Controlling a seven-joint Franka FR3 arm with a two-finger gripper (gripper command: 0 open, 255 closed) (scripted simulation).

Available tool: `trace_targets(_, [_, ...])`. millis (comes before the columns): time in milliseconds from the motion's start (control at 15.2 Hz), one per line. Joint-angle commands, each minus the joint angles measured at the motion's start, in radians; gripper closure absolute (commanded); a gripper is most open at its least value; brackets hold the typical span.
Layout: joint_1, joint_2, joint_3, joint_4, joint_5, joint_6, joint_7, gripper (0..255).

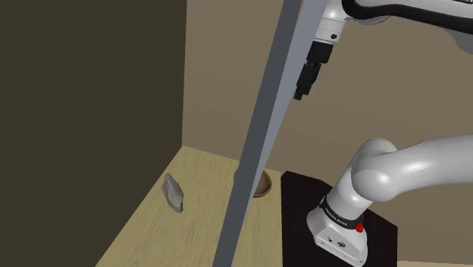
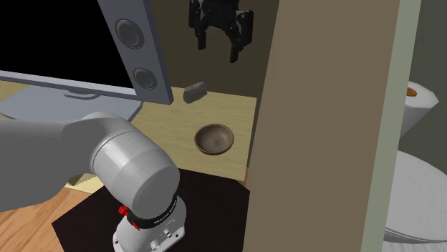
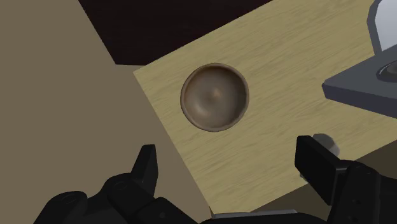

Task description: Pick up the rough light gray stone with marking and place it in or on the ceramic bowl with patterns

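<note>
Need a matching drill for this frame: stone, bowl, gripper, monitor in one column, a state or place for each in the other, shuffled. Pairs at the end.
1. stone
2. bowl
3. gripper
4. monitor

A. open, empty, high above the table
B. black screen, grey frame with round speakers
C. dark brown, upright, nothing in it
D. rough grey, lying loose on the wooden table

Pairs: 1-D, 2-C, 3-A, 4-B
</note>
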Motion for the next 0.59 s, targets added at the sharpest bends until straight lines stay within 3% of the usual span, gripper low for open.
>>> trace_targets(0, [0.0, 0.0, 0.0, 0.0, 0.0, 0.0, 0.0, 0])
trace_targets(528, [0.039, 0.115, 0.126, -0.102, 0.096, 0.225, 0.14, 0])
